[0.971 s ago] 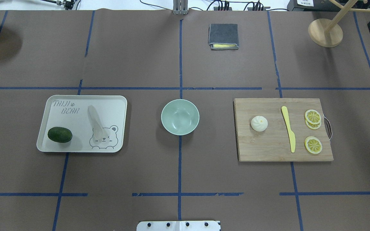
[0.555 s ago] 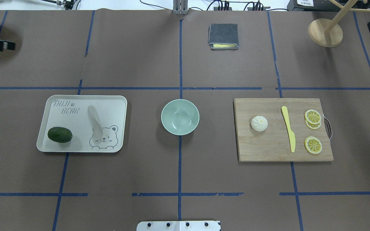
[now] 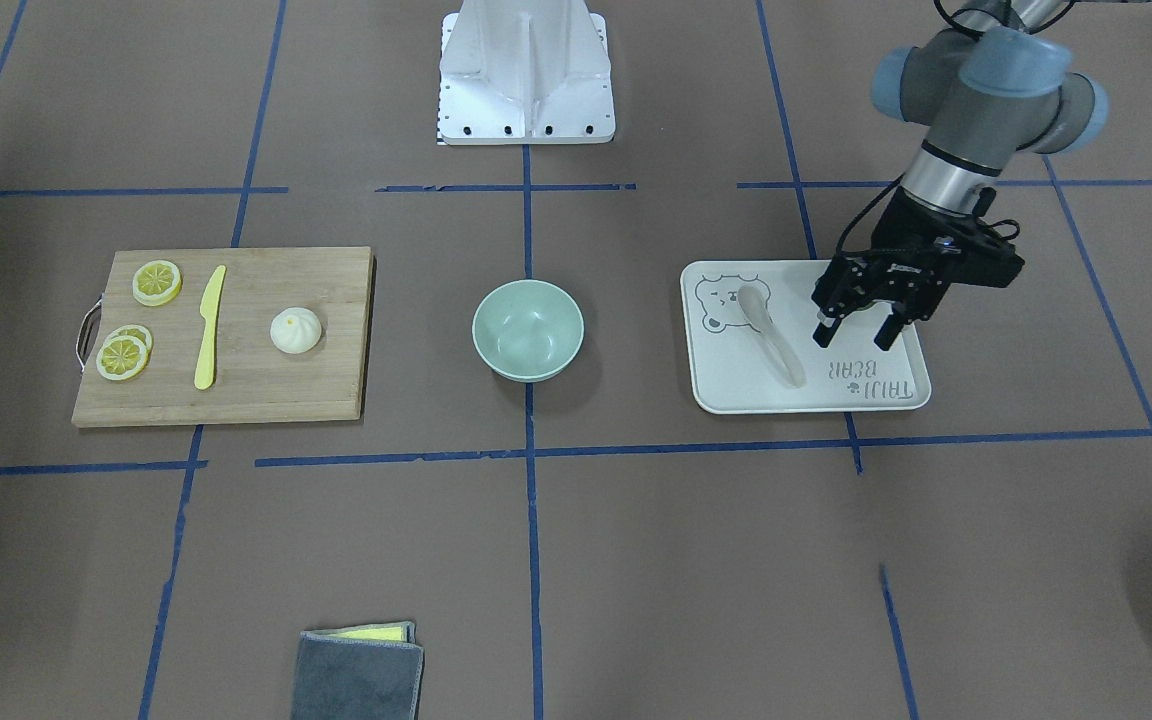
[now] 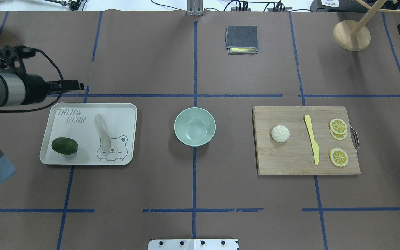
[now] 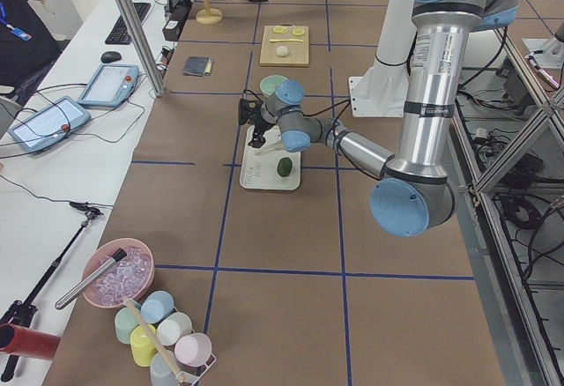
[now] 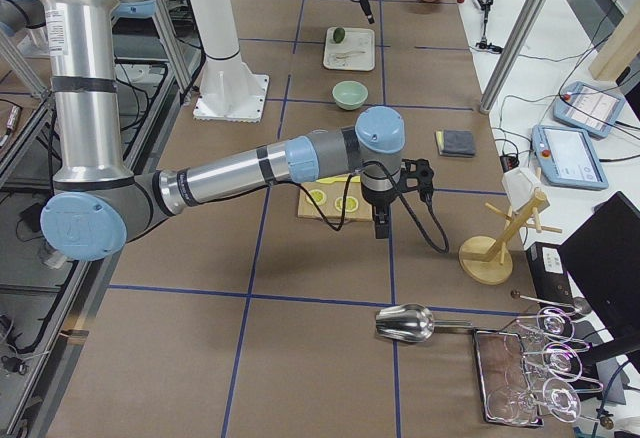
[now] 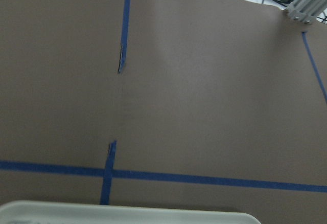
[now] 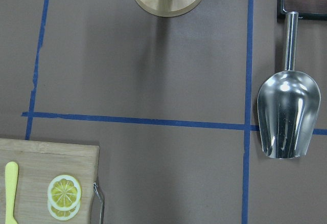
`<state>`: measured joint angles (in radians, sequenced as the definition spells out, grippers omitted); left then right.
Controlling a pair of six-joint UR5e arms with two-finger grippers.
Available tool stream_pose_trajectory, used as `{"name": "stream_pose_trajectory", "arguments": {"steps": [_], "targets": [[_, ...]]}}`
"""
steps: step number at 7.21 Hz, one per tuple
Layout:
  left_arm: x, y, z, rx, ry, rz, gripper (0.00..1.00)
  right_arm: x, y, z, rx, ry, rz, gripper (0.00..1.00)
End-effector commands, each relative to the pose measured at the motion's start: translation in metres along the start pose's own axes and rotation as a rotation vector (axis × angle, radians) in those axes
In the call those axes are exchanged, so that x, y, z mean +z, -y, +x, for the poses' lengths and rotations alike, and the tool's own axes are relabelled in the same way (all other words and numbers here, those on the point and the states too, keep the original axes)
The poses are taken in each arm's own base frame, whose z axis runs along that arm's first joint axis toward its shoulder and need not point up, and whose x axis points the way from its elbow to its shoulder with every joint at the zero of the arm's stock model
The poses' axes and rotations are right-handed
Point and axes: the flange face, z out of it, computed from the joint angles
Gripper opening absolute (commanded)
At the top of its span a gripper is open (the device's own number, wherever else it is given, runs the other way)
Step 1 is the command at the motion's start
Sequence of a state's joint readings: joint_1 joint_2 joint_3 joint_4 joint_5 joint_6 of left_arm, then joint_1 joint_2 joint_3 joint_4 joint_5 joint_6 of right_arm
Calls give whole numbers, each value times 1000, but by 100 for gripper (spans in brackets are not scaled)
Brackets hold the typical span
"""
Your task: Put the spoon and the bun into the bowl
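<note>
Brown-papered table [image 4: 193, 180]: spoon [image 4: 103, 133] lies on tray [image 4: 125, 111], scoop toward robot's base [image 4: 193, 244]; left hand [image 3: 854, 339] gapes empty nearby.

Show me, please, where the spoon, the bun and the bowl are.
spoon [image 4: 102, 132]: overhead exterior view, where handle meets scoop.
bun [image 4: 280, 133]: overhead exterior view, pleated top.
bowl [image 4: 194, 127]: overhead exterior view, bare inner floor.

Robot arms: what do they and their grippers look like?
The left arm and the right arm are silver-grey tubes with pale blue caps on rounded grey joints. The left gripper and the right gripper are black and two-fingered, each with a black cable looping from the wrist.
</note>
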<state>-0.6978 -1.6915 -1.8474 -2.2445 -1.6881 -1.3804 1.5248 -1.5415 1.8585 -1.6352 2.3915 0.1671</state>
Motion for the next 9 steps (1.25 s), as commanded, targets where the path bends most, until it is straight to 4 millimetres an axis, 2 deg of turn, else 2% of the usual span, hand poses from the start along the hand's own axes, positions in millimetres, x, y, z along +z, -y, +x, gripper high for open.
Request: {"name": "stream_pose_trajectory", "arguments": {"steps": [1,2,3,4,5,7,9], "targets": [[14,-26,32,-47,202,-45,71,0,-1,0,-2,0,0,100],[27,-23,50,-14,269,-61,68,0,-1,0,-2,0,-1,100],[36,-23,56,29,284,-74,68,0,-1,0,-3,0,0,100],[40,-24,55,56,285,-83,68,0,-1,0,-3,0,0,100],[53,-25,47,57,302,-89,68,1,-2,2,0,0,-3,100],[79,-47,40,78,269,-111,68,2,-4,3,2,-1,-5,100],[82,-61,44,81,251,-120,65,5,-6,6,-4,1,5,100]]}}
